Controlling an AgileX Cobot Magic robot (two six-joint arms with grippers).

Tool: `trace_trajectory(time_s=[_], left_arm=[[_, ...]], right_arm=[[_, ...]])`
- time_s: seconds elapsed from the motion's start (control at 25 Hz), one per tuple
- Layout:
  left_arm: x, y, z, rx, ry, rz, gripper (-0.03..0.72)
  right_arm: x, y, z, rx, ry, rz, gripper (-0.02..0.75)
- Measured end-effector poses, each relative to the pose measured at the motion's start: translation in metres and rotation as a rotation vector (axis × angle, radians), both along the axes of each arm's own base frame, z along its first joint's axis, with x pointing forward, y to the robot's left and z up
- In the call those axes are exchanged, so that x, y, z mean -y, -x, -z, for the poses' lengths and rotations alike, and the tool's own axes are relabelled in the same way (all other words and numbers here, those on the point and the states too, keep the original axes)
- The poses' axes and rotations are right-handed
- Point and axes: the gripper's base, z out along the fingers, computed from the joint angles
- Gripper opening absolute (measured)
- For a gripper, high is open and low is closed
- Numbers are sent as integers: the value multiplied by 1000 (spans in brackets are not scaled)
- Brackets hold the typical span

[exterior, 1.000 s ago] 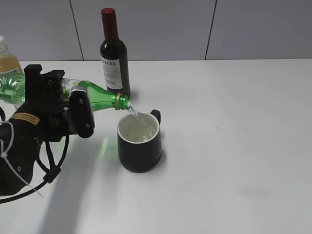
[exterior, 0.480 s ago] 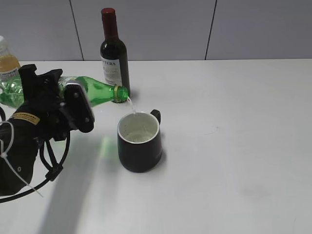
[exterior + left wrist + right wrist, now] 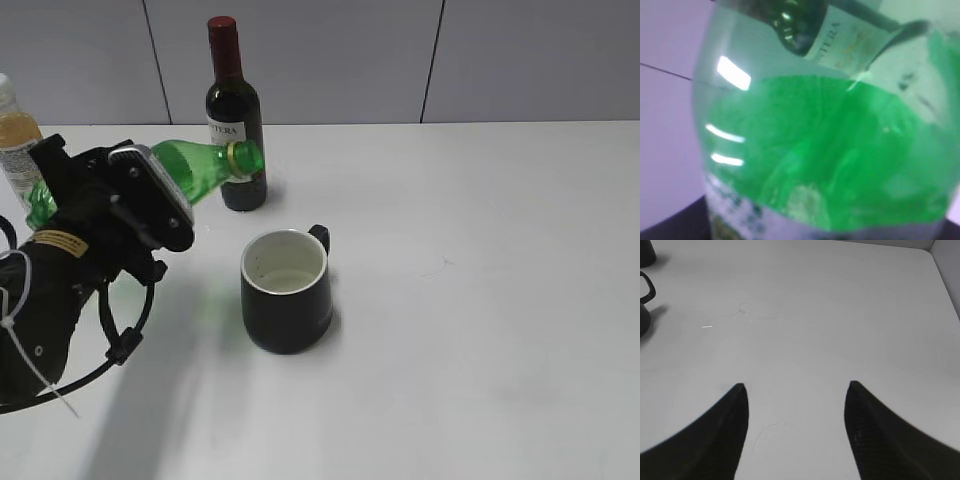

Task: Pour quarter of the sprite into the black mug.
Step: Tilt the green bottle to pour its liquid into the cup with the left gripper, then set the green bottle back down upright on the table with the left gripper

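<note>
The sprite [image 3: 196, 169], a green plastic bottle without a cap, lies slanted in my left gripper [image 3: 128, 200], which is shut on its body. Its mouth points up and to the right, close in front of the wine bottle, and nothing runs from it. In the left wrist view the sprite [image 3: 830, 150] fills nearly the whole frame and hides the jaws. The black mug [image 3: 287, 290] stands upright below and right of the mouth, with clear liquid in its white inside. My right gripper [image 3: 796, 386] hovers open over bare table, with the mug's handle [image 3: 646, 289] at that view's left edge.
A dark wine bottle [image 3: 234, 120] with a red top stands right behind the sprite's mouth. An orange-drink bottle [image 3: 14, 138] stands at the far left behind my left arm. The white table [image 3: 480, 300] stretches to the right of the mug.
The sprite's mouth has swung up and back from over the mug toward the wine bottle. The stream into the mug has stopped. The right gripper has not moved.
</note>
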Motion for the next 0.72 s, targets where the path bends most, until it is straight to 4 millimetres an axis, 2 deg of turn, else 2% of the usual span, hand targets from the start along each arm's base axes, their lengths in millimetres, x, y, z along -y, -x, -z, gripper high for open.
trace_trajectory(time_s=[0.12, 0.44, 0.72], left_arm=[[1, 0, 0, 3, 135, -10, 468], [4, 0, -4, 12, 344, -7, 467], [-1, -3, -7, 21, 623, -47, 467]], right_arm=[[0, 0, 0, 0, 0, 0, 464], [0, 0, 0, 0, 0, 0, 464], [0, 0, 0, 0, 0, 0, 464]])
